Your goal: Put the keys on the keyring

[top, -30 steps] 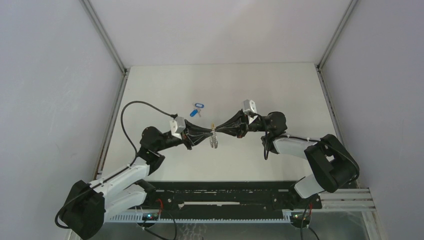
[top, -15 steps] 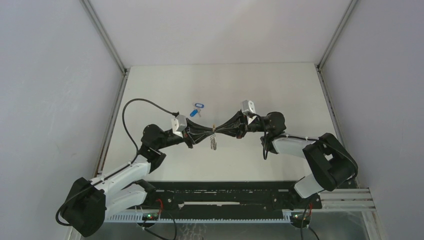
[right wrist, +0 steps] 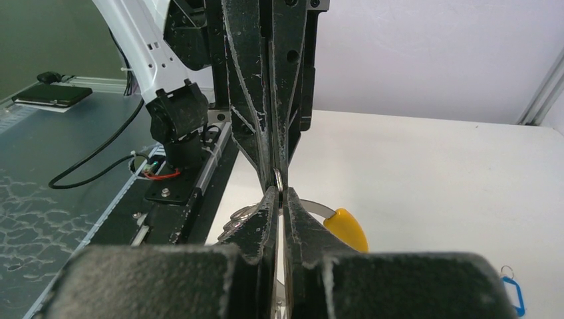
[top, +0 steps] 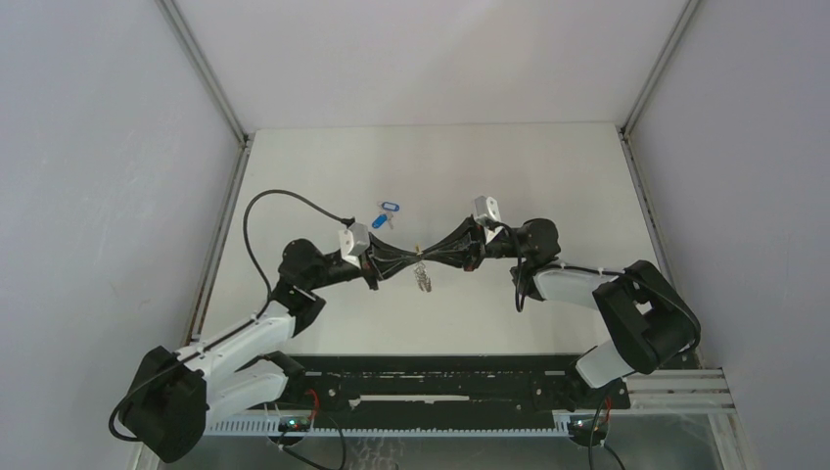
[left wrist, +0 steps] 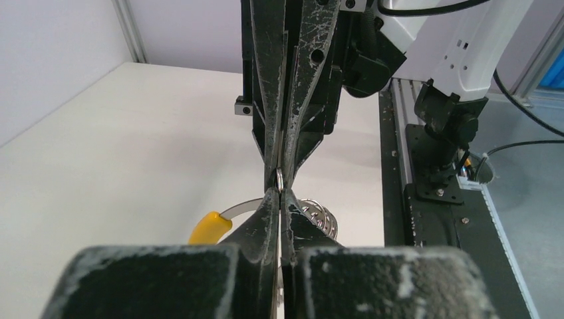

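Note:
My two grippers meet tip to tip above the table's middle. The left gripper (top: 413, 255) (left wrist: 280, 194) is shut on a thin silver edge of the keyring (top: 422, 276). The right gripper (top: 427, 253) (right wrist: 279, 193) is shut on the same edge from the other side. Below the tips hang the keyring's yellow arc (left wrist: 210, 226) (right wrist: 346, 229) and a bunch of silver coils (left wrist: 320, 216). The keys (top: 385, 215), with blue tags, lie on the table behind the left gripper; one blue tag (right wrist: 513, 294) shows in the right wrist view.
The white table (top: 548, 176) is walled by grey panels left, right and behind. A black rail (top: 440, 377) with the arm bases runs along the near edge. The left arm's black cable (top: 284, 204) loops over the table's left part.
The left gripper's jaws have closed onto the keyring's edge. The left wrist has shifted slightly toward the right arm, and the hanging keyring has swung a little.

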`<state>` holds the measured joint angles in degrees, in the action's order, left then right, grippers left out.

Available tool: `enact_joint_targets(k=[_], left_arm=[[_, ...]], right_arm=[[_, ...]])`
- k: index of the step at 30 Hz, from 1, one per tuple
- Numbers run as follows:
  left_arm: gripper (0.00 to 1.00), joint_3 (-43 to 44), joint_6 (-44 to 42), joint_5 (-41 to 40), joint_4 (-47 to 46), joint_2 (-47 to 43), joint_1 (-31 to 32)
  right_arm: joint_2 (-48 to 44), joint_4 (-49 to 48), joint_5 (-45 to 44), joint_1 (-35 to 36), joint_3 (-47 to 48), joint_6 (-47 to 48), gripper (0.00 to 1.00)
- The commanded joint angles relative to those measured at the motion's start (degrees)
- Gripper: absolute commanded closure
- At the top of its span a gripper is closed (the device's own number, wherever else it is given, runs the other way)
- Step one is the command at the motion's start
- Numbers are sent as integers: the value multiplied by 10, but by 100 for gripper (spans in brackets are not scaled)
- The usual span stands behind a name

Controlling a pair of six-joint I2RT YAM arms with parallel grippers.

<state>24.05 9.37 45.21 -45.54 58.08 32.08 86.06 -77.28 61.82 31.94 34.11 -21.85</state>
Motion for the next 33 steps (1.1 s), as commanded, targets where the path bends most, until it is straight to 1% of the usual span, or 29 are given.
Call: enact_joint_targets(k=[1,3,6,10,14,16,18,19,23,25,28,30,33], left_arm=[[100,60,-54,-8,108,-22,5],[100,81,-93,-26,191,-34,11],[100,124,-150,-61,307,-43,24],[100,174,-180,-80,405,-30,36],[100,250,-207,-110,524,0,53],[100,294,-221,-135,606,19,69],[100,336,-228,-154,661,36,77],[100,358,-232,-163,706,44,82],[100,446,-263,-221,854,90,96],[100,480,-276,-243,905,113,104],[100,505,-286,-255,932,135,115],[100,508,-288,-250,928,141,123],[100,508,-300,-233,917,142,132]], right_arm=[[-8,-10,9,-1,10,-7,100],[-20,7,14,-8,2,8,97],[-47,85,29,-19,-2,53,90],[-103,259,34,-26,-2,203,79],[-161,455,18,-30,14,363,73],[-177,506,15,-34,20,407,70],[-182,513,18,-40,20,413,69],[-181,508,21,-42,20,408,68],[-166,471,28,-37,21,393,66],[-156,449,27,-36,20,379,67],[-142,397,21,-34,17,333,69],[-135,361,27,-28,14,312,69],[-126,342,24,-17,13,307,69]])
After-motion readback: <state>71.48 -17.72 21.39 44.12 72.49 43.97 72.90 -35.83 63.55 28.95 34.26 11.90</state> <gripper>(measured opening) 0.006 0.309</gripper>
